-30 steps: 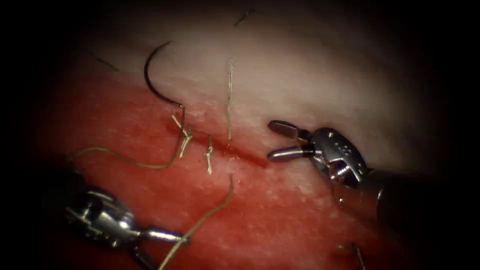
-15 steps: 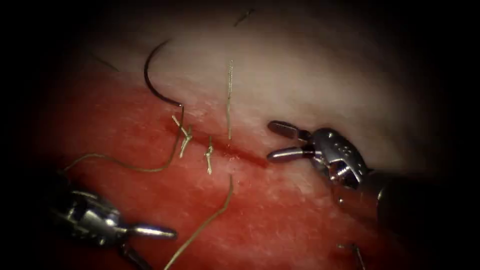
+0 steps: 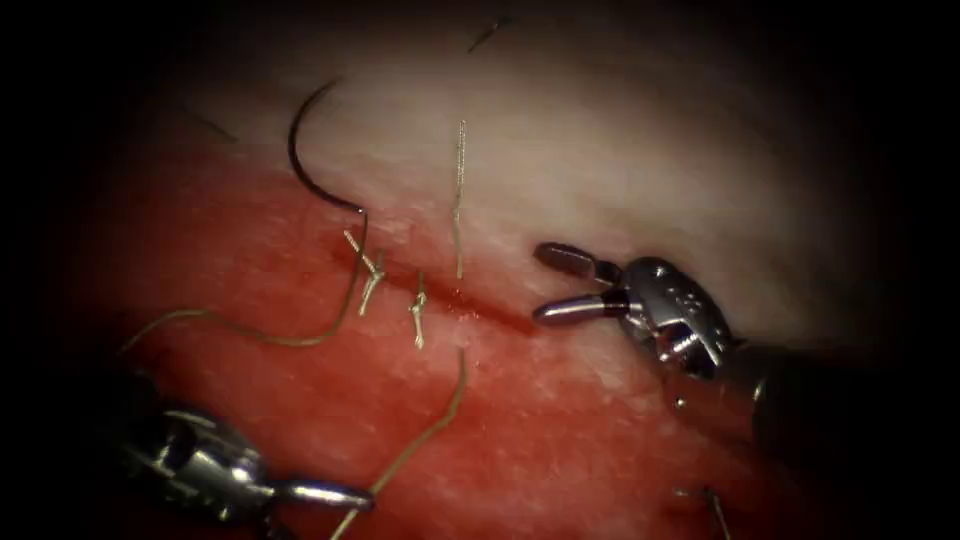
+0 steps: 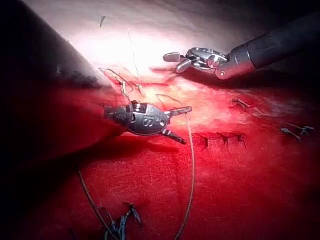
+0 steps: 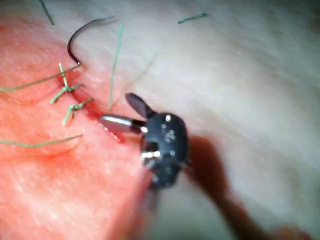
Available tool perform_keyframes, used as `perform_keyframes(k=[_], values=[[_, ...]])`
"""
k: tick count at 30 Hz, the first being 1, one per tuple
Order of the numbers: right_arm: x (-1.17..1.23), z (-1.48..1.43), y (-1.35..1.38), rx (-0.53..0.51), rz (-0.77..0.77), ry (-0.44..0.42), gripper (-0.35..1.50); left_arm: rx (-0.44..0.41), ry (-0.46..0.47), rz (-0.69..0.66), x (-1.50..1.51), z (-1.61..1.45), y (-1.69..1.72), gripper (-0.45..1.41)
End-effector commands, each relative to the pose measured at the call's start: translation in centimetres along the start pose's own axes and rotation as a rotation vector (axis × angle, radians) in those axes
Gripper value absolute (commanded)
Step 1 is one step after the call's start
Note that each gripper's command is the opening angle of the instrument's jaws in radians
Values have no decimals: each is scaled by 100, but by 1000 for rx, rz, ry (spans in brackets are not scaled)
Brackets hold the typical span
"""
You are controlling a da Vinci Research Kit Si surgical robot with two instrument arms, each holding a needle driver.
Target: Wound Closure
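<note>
Lying free on the pale tissue (image 3: 620,150), the needle (image 3: 305,165) is held by neither tool.

Low on the left, the left claw (image 3: 330,500) is spread, one jaw beside a loose strand of thread (image 3: 420,440) without pinching it; it holds nothing. Up and to its right, the curved needle rests flat on the tissue surface, left of the cut (image 3: 470,305), not piercing it, with thread trailing from its lower end past two tied stitches (image 3: 395,290). Another thread end stands above the cut. At the cut's right end, the right claw (image 3: 540,285) is parted and empty, its lower jaw just by the red fluid (image 3: 560,430).
</note>
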Motion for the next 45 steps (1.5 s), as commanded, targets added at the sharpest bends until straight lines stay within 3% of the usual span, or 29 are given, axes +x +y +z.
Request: perform_keyframes(k=[1, 2, 3, 10, 12, 15, 25, 30, 45], values=[[-4, 8, 3, 3, 0, 1, 131, -14, 6, 2, -6, 6, 1, 4], [-5, 8, 3, 4, 0, 1, 131, -25, 5, 3, -5, 5, 2, -42], [-5, 7, 0, 7, 0, 0, 131, -45, 4, 2, -4, 4, 4, -45], [-7, 2, -29, 32, -17, -18, 131, 4, 38, -9, 4, 9, -22, -45], [-5, 3, -56, 49, -120, -105, 130, 52, 77, -12, 3, 8, -41, -45], [4, 5, -85, 76, -231, -148, 120, 80, 98, -14, 0, 6, -54, -45], [41, 24, -166, 138, -679, -131, 115, 87, 106, -15, -26, 12, -82, -45], [32, 39, -178, 123, -753, -190, 115, 94, 106, -18, -32, 25, -95, -45], [29, 57, -185, 42, -752, -235, 101, 97, 105, -12, -35, 32, -101, -45]])
